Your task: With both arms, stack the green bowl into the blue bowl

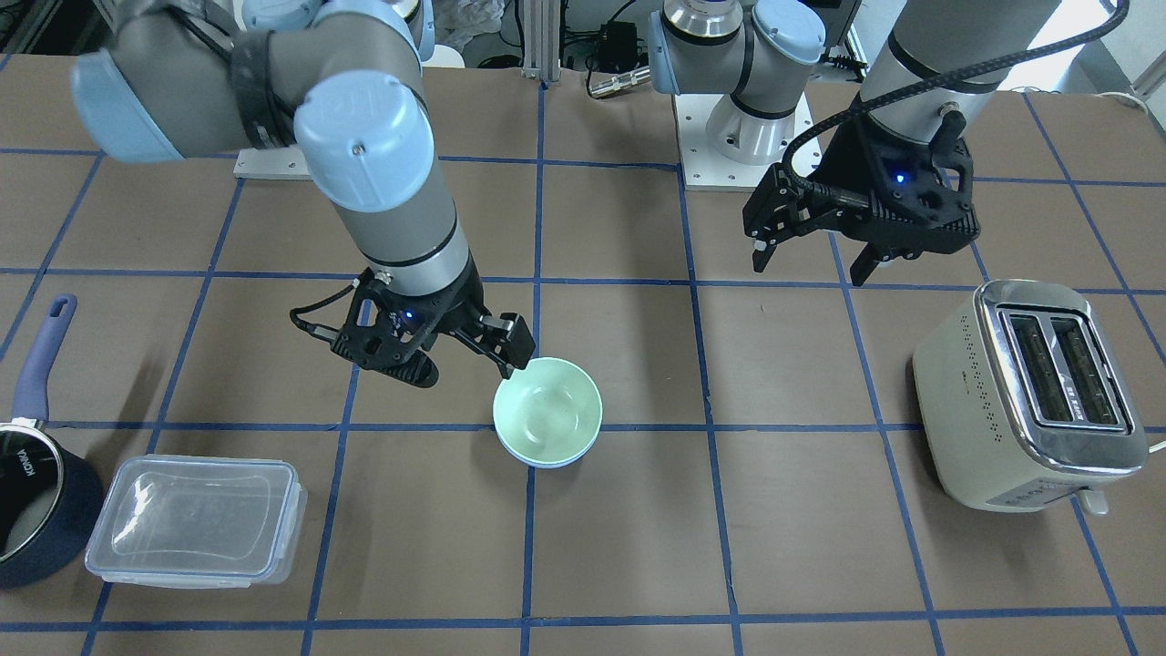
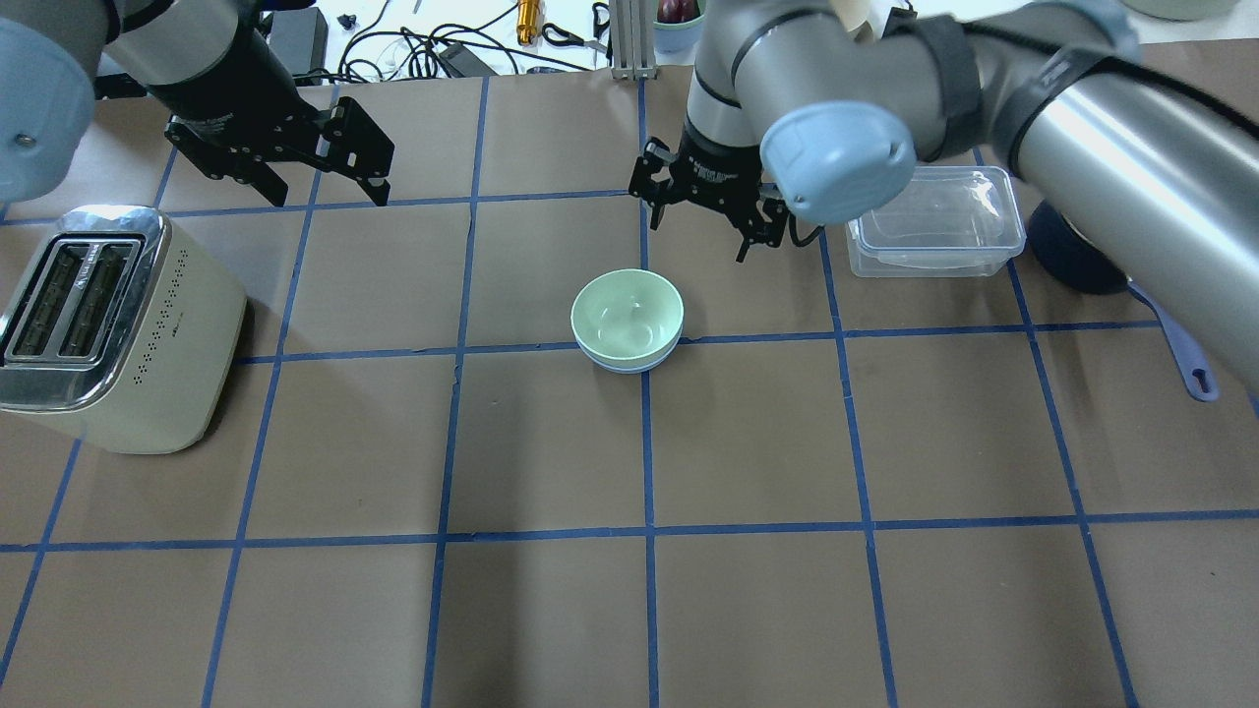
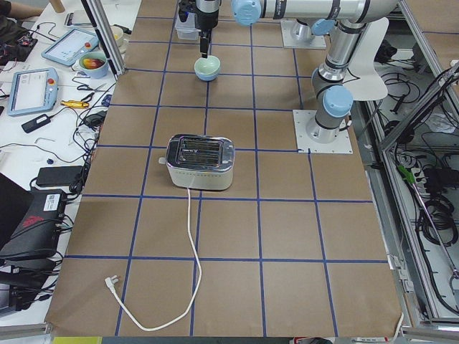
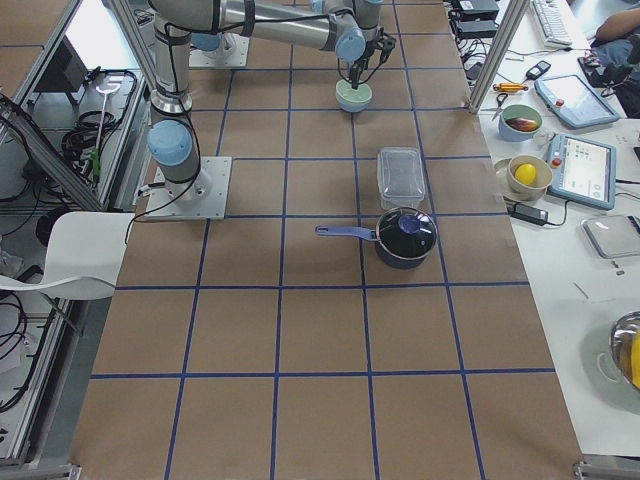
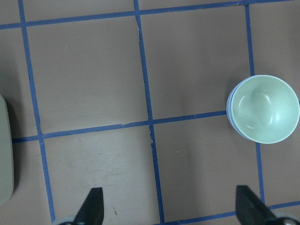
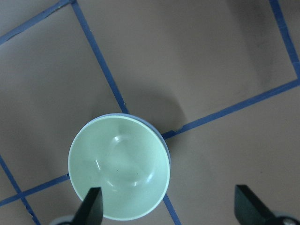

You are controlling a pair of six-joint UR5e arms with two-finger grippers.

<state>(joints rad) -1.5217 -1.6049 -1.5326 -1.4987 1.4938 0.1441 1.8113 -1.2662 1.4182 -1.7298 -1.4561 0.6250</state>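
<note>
The green bowl [image 1: 547, 410] sits nested inside the blue bowl [image 1: 548, 463] at the table's middle; only a thin blue rim shows under it. The same stack shows from overhead, green bowl [image 2: 627, 313] in blue bowl [image 2: 629, 366]. My right gripper [image 1: 465, 364] is open and empty, raised just beside the stack on the robot's side, with its fingers well above the green rim. Its wrist view shows the green bowl [image 6: 118, 166] below. My left gripper [image 1: 811, 264] is open and empty, raised well away near the toaster. Its wrist view shows the green bowl [image 5: 265, 108] at a distance.
A cream toaster [image 1: 1029, 392] stands on the robot's left side. A clear lidded container [image 1: 196, 519] and a dark navy saucepan [image 1: 32, 510] with a blue handle stand on the robot's right side. Blue tape lines grid the brown table.
</note>
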